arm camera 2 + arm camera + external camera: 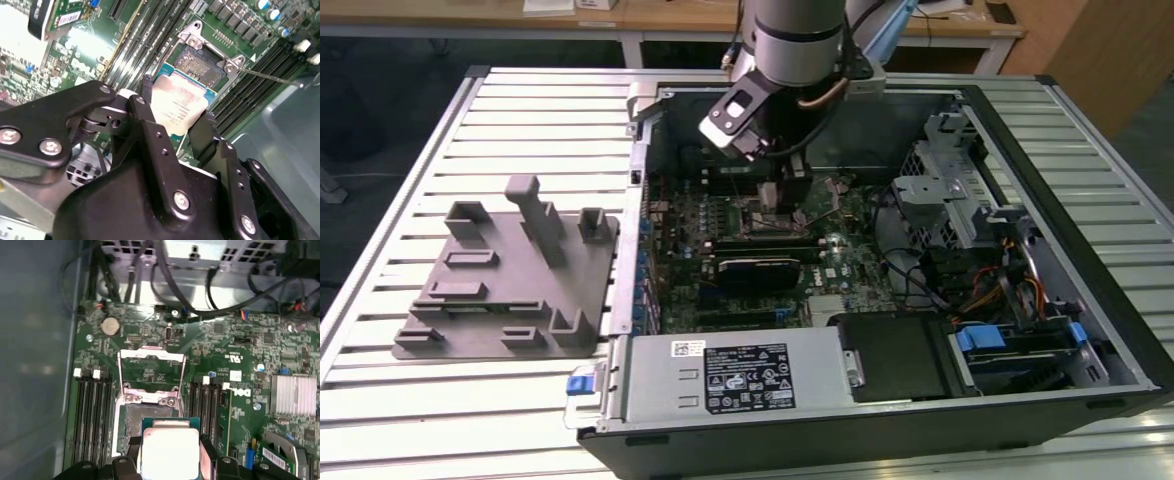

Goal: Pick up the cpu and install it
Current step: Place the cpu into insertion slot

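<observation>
A slatted metal table [520, 120] is carrying an open computer case [881, 445], which is lying on its side across the exterior view's right half. On the exterior view's left, just beside the case, a grey fixture [507, 290] with upright blocks is resting on the table.

Inside the case, a green motherboard [854, 260] is lying flat in the middle. A silver power supply [734, 375] is sitting along the near wall. A metal drive cage [961, 190] and bundled cables [1001, 290] are occupying the exterior view's right side.

The arm [794, 40] is hanging steeply over the far part of the case, with its wrist pointing down at the motherboard. The gripper [785, 195] is sitting low inside the case, close above the board.

In the second wrist view the gripper [177, 101] is clamping the cpu [182, 110] by two opposite edges between its black fingers [155, 135]. The chip's silvery top is facing the camera.

The cpu [170, 452] is hanging partly over the open socket [145, 415], whose contact field is showing beyond the chip. Whether the two are touching I cannot tell. The socket's load plate [151, 360] is standing raised, and memory slots [92, 415] are running along both sides of the socket.
</observation>
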Tool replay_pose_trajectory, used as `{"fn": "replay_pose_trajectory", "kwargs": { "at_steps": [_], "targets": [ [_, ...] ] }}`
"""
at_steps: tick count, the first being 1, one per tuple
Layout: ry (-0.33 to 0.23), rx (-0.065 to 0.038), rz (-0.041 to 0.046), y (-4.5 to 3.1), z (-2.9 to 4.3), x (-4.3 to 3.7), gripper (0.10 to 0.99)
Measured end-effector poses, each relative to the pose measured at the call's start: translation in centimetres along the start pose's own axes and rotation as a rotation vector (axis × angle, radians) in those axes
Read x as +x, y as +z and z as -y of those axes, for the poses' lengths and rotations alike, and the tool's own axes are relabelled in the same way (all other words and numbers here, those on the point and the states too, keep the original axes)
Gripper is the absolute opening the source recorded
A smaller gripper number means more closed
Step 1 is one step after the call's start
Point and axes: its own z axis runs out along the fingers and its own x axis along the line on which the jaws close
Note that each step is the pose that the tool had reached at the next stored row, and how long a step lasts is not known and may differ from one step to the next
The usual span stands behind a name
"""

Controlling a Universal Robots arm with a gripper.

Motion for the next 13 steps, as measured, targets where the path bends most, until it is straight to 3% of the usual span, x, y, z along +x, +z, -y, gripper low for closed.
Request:
{"fn": "replay_pose_trajectory", "kwargs": {
  "at_steps": [3,13],
  "targets": [
    [0.026,0.000,0.0000,0.23,0.01,0.01,0.541],
    [0.002,0.000,-0.0043,1.00,-0.01,0.17,0.541]
  ]
}}
